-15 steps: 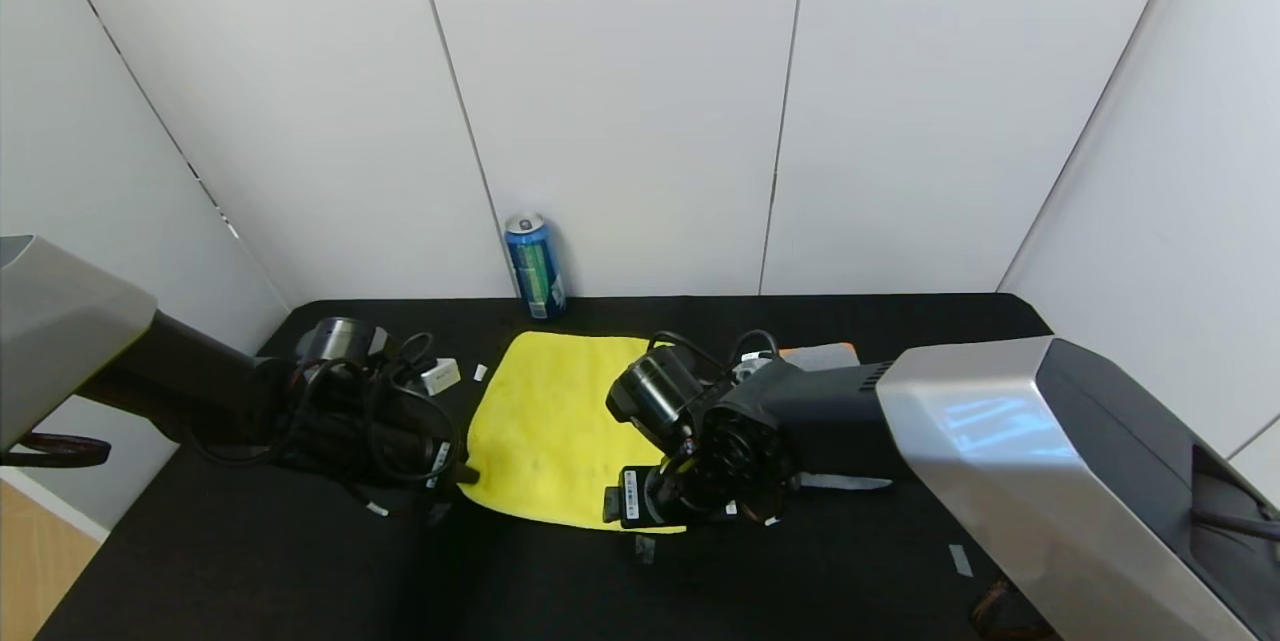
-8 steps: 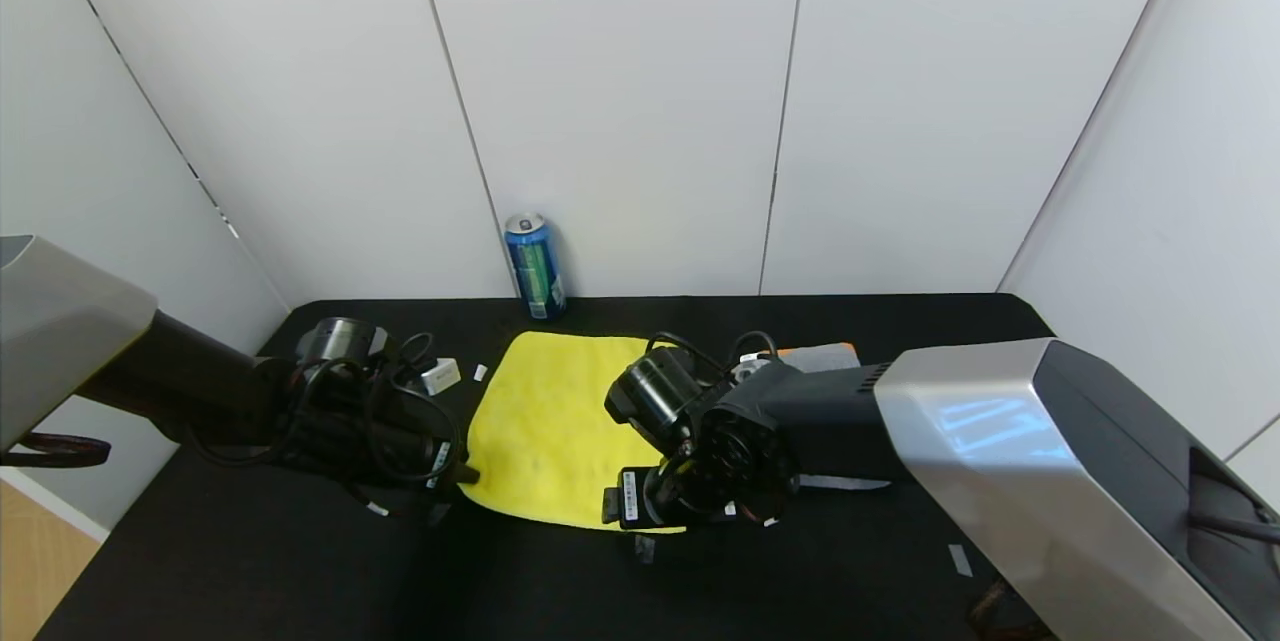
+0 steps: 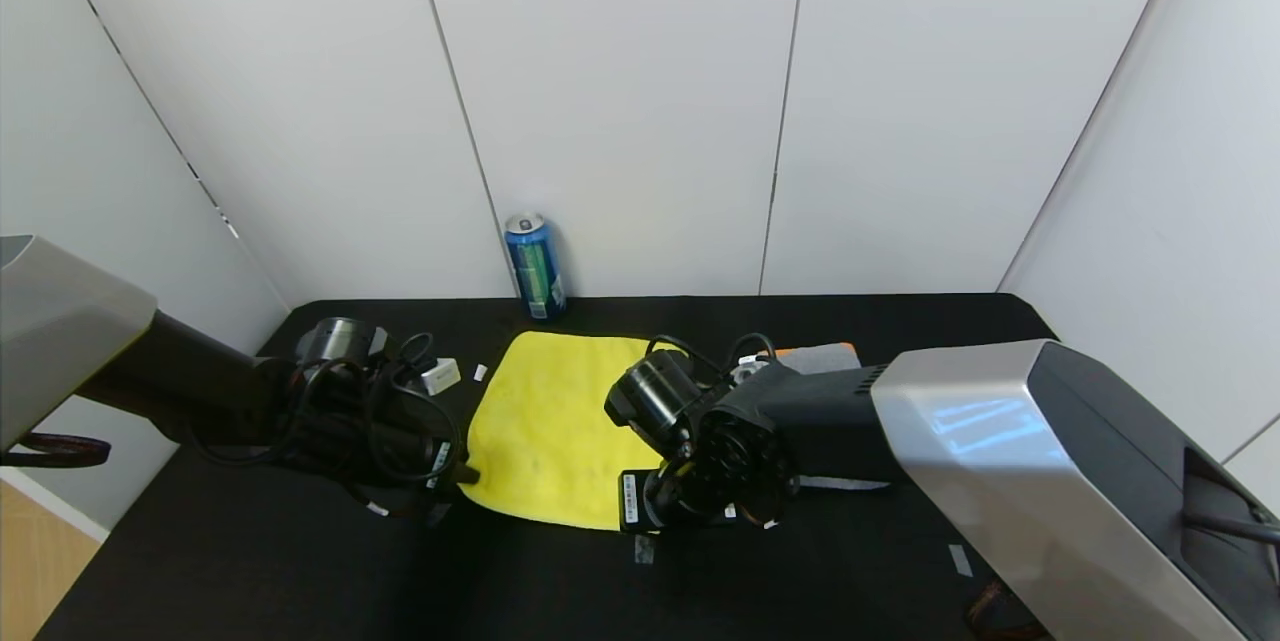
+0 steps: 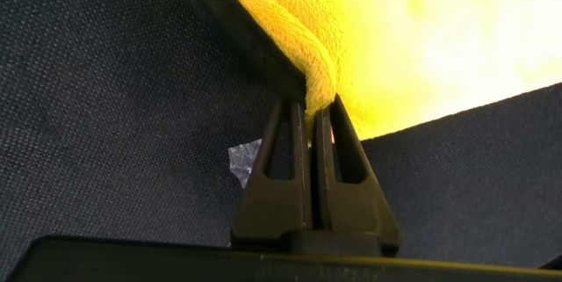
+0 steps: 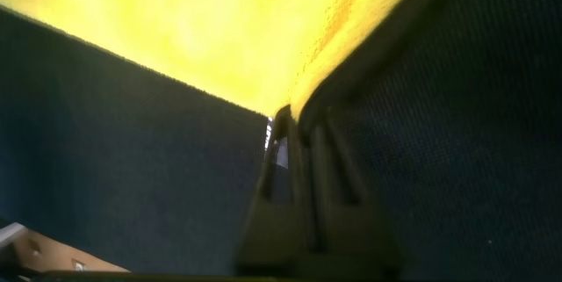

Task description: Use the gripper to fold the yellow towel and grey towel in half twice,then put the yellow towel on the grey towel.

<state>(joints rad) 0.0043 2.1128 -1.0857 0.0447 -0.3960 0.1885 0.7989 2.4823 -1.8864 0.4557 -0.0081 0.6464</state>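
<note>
My left gripper (image 4: 312,119) has its fingers clenched on the near-left corner of the bright yellow fluffy microfibre towel (image 3: 545,426), spread on the black tabletop (image 3: 250,561). My right gripper (image 5: 294,128) pinches the near-right corner. The grey terry towel (image 3: 822,357) lies far right behind my right arm; a blue can (image 3: 534,266) stands beyond.

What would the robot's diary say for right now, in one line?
left end effector: shut on yellow towel near corner | right end effector: shut on other near corner | towel flat, unfolded | grey towel behind right arm
</note>
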